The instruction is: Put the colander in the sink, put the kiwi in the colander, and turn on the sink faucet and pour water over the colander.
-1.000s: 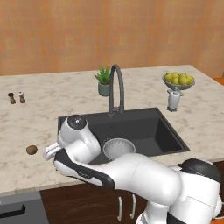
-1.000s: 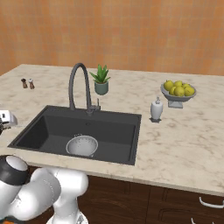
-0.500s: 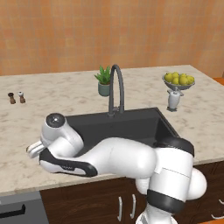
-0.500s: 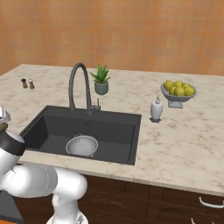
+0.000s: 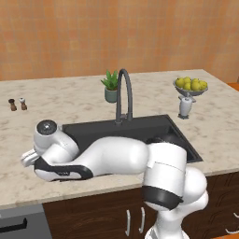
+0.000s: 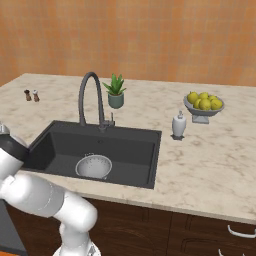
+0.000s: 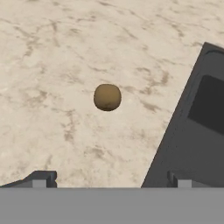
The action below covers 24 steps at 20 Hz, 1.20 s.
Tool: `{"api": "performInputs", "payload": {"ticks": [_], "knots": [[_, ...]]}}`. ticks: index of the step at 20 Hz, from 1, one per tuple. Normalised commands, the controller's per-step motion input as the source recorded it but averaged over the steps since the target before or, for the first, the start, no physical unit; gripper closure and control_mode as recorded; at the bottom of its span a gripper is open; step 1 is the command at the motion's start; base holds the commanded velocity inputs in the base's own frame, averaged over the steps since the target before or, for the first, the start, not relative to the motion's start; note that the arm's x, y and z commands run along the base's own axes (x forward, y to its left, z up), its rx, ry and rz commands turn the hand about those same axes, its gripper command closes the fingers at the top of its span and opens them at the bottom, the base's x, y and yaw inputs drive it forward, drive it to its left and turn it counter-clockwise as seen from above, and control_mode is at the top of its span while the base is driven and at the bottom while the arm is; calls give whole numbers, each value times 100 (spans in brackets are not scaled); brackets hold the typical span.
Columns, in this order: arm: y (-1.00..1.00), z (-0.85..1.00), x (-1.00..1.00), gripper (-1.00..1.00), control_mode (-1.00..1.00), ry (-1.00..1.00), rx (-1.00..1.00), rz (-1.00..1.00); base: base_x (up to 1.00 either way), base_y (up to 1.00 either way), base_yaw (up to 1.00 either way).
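The kiwi (image 7: pixel 107 96), small, brown and fuzzy, lies on the beige marble counter (image 7: pixel 65 52) just left of the black sink (image 7: pixel 192 131). My gripper (image 7: pixel 109 180) hangs above it, open, its fingertips (image 7: pixel 41 179) wide apart with nothing between them; the kiwi sits ahead of the gap. The silver perforated colander (image 6: pixel 93 166) rests upright on the floor of the sink (image 6: pixel 130 145), below the dark gooseneck faucet (image 6: pixel 90 100). In the left base view my arm stretches across the front of the sink (image 5: pixel 140 126) and hides both colander and kiwi; the faucet (image 5: pixel 123 93) stands behind.
At the back are a potted plant (image 6: pixel 115 92), a footed bowl of yellow-green fruit (image 6: pixel 203 103) and a white bottle (image 6: pixel 179 125) right of the sink. Two small shakers (image 5: pixel 17 104) stand far left. The counter's front edge runs close under my hand.
My arm has swung left from over the sink to the counter beside it, now covering the kiwi in the left base view. The jaws stayed open.
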Motion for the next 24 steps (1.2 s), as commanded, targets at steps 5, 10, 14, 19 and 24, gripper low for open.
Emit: {"api": "performInputs", "payload": {"ticks": [5,10,14,19,24], "knots": [[18,-29,19,-100,-100,0,0,-2,0,0,0],[13,-25,21,-100,-100,0,0,-3,0,0,0],[10,-22,21,-100,-100,0,0,-3,0,0,0],[9,-26,20,-100,-100,1,0,-3,0,0,0],[20,-21,27,-100,-100,1,0,-4,0,0,0]]}}
